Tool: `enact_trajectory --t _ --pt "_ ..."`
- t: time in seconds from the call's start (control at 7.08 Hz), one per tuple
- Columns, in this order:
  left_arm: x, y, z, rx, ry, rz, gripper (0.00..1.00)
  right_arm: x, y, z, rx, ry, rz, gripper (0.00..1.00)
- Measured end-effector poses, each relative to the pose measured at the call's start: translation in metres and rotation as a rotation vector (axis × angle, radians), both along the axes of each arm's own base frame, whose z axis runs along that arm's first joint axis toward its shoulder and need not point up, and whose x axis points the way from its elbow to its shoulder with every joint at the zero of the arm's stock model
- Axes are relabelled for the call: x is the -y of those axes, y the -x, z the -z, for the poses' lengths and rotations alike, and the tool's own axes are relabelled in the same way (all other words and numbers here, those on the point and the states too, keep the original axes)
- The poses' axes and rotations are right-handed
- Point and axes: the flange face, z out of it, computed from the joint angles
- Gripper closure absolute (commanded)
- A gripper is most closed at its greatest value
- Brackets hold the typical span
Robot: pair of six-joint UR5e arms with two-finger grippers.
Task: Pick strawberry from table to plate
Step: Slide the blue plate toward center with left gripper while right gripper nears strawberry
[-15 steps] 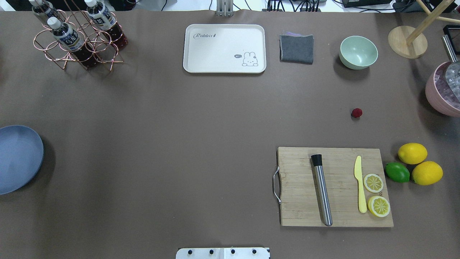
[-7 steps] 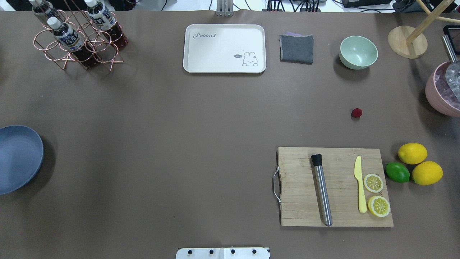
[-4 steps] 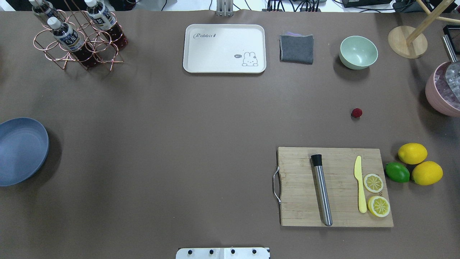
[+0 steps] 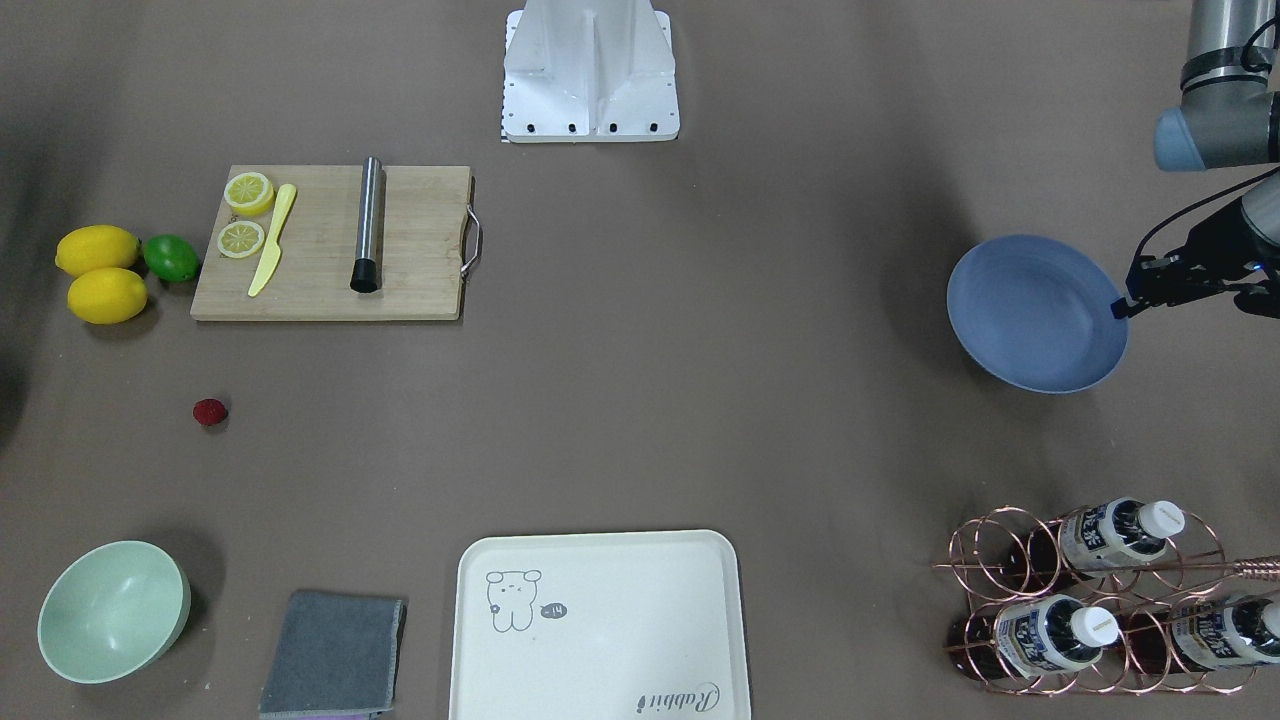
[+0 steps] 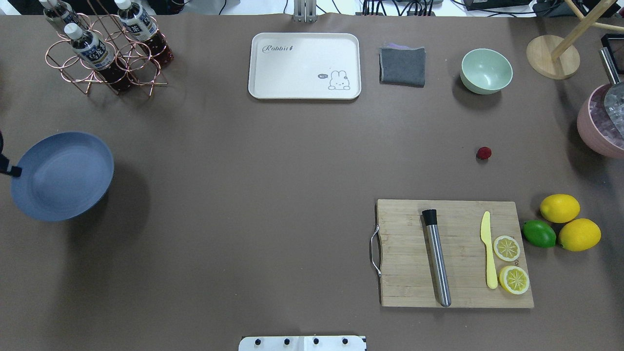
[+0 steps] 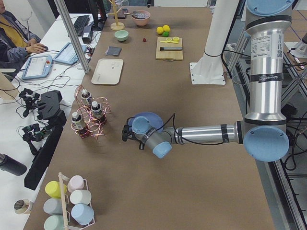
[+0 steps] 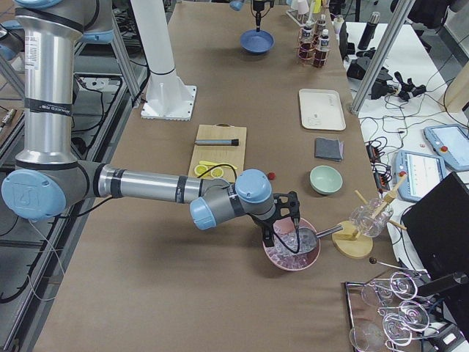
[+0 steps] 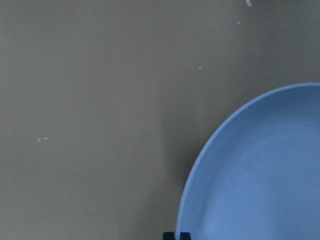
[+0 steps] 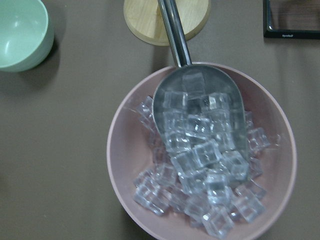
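Note:
The strawberry [image 5: 483, 153] is a small dark-red berry lying alone on the brown table [image 5: 253, 195], right of centre; it also shows as the strawberry [image 4: 209, 412] in the front view. The blue plate [image 5: 63, 175] hangs tilted above the table's left part and casts a shadow below it. My left gripper [image 5: 9, 170] is shut on its outer rim, far from the berry. In the left wrist view the plate [image 8: 260, 175] fills the lower right. My right gripper [image 7: 284, 220] hovers over a pink bowl of ice; it is open.
A cutting board [image 5: 409, 273] carries a steel muddler, a yellow knife and lemon slices. Beside it lie two lemons [image 5: 559, 207] and a lime [image 5: 538, 233]. At the back stand a green bowl [image 5: 486, 70], grey cloth [image 5: 402, 65], cream tray [image 5: 304, 65] and bottle rack [image 5: 105, 53]. The pink ice bowl [image 5: 599, 122] is far right.
The plate has risen and moved right, in from the table's left edge, held by my left gripper. The strawberry has not moved.

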Motion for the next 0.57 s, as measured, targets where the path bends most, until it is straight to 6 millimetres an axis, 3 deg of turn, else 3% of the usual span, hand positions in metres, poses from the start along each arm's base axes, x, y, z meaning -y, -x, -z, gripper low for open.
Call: enact_trajectory --t 0.14,0.28,0.57 --pt "0.022 -0.028 0.056 -0.064 0.055 0.038 1.00 0.025 0.027 0.027 0.012 0.008 -0.012 0.00" --pt "0.028 -0.067 0.106 -0.102 0.087 0.054 1.00 0.046 0.066 0.056 0.014 0.013 -0.018 0.00" --pt "0.024 -0.160 0.194 -0.146 0.123 0.080 1.00 0.062 0.159 0.106 -0.011 0.006 -0.027 0.00"
